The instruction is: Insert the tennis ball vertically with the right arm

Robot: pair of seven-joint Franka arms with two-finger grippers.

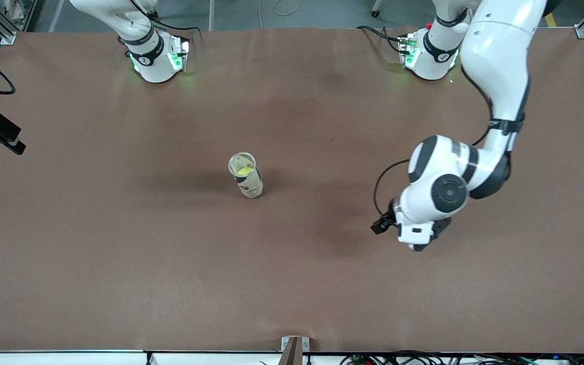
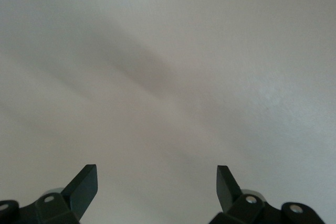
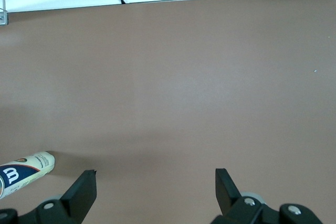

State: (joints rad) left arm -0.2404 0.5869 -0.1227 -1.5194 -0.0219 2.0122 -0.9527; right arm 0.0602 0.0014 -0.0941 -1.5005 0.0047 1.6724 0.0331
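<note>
A high front camera faced the robots' bases across the brown surface [image 1: 119,263], while both wrist cameras looked down on that same surface, the right also catching the can [image 3: 23,173].

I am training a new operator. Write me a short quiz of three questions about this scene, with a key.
1. True or false: the tennis can lies on its side on the table.
2. What yellow thing shows inside the can?
3. The left hand is: A) open and empty, B) shut on a ball.
Key: 1 false, it stands upright; 2 a tennis ball; 3 A.
</note>
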